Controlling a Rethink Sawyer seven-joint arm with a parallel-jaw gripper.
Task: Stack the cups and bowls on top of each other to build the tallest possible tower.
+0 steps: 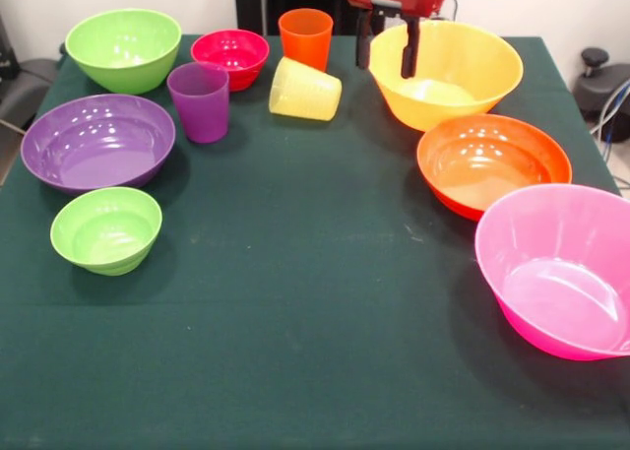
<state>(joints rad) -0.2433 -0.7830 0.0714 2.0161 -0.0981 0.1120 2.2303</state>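
The hand (pixel 387 48) hung with its 2 fingers spread and released, straddling the far-left rim of the yellow-orange bowl (pixel 445 73). Left of that bowl lay the yellow cup (pixel 305 90) on its side, with the orange cup (pixel 306 36), red bowl (pixel 230 57) and purple cup (pixel 200 100) nearby. The orange-red bowl (pixel 493 162) sat just in front of it, the pink bowl (pixel 559 267) nearer still. The counter (pixel 315 322) lay bare before them. No tower stood.

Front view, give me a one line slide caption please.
Open gripper above the yellow-orange bowl; seven bowls and three cups, the yellow cup on its side, lie unstacked on the green table.
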